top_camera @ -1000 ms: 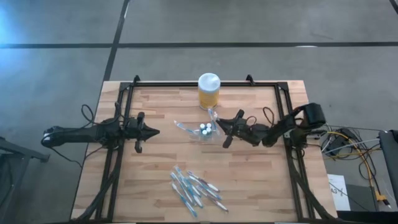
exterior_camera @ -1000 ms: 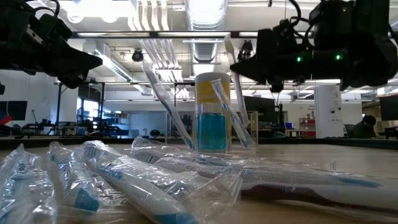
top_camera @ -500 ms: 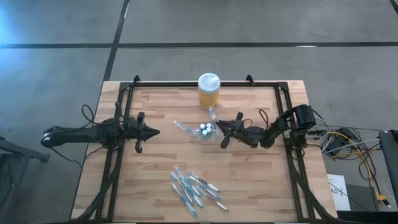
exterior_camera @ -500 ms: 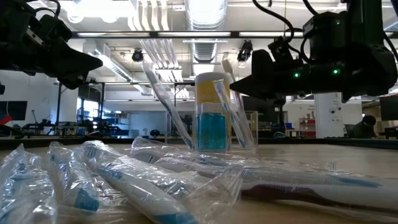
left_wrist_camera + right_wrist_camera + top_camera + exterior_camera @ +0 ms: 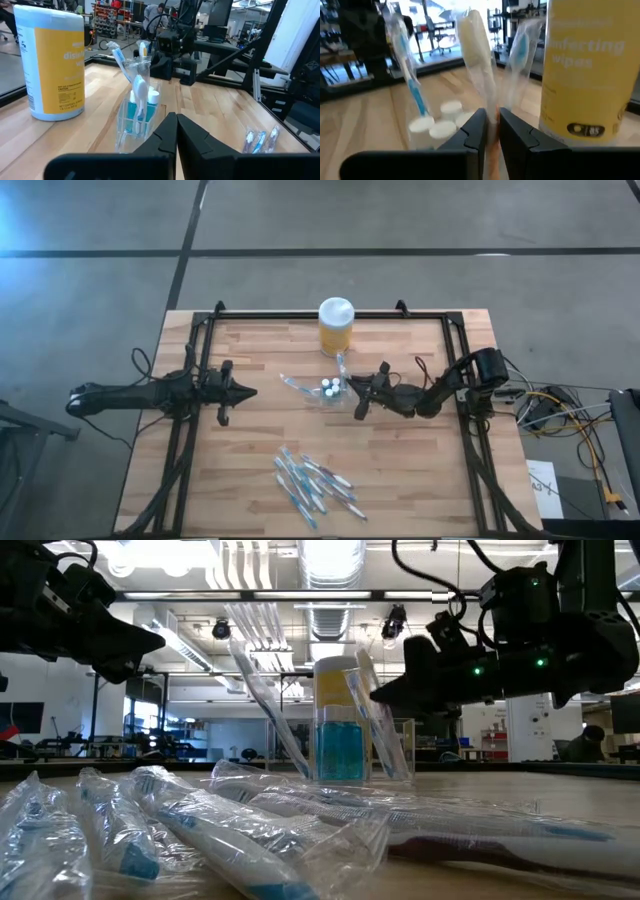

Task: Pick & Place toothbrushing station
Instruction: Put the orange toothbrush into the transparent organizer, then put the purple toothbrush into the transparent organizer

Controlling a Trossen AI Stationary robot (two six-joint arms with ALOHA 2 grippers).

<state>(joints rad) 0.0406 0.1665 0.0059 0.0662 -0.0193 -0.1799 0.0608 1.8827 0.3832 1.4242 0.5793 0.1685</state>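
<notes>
sitting mid-table, just in front of the yellow jar (image 5: 335, 327): the toothbrushing station (image 5: 327, 389), directly ahead of the right gripper (image 5: 356, 387). pinching a wrapped white toothbrush (image 5: 476, 52) between narrowly parted fingertips, shown only in the right wrist view. reaching in low and level from the table's right edge. waiting at the left side, fingers pressed together: the left gripper (image 5: 248, 392). lying near the front edge: wrapped toothbrushes (image 5: 312, 485).

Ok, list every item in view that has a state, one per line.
toothbrushing station: upright on the table, wrapped brushes standing in its slots.
yellow jar: upright, white lid on.
loose wrapped toothbrushes: lying flat in a pile.
left end effector: shut, empty, away from the station.
right end effector: at the station, fingers narrowly apart around a wrapped brush.
</notes>
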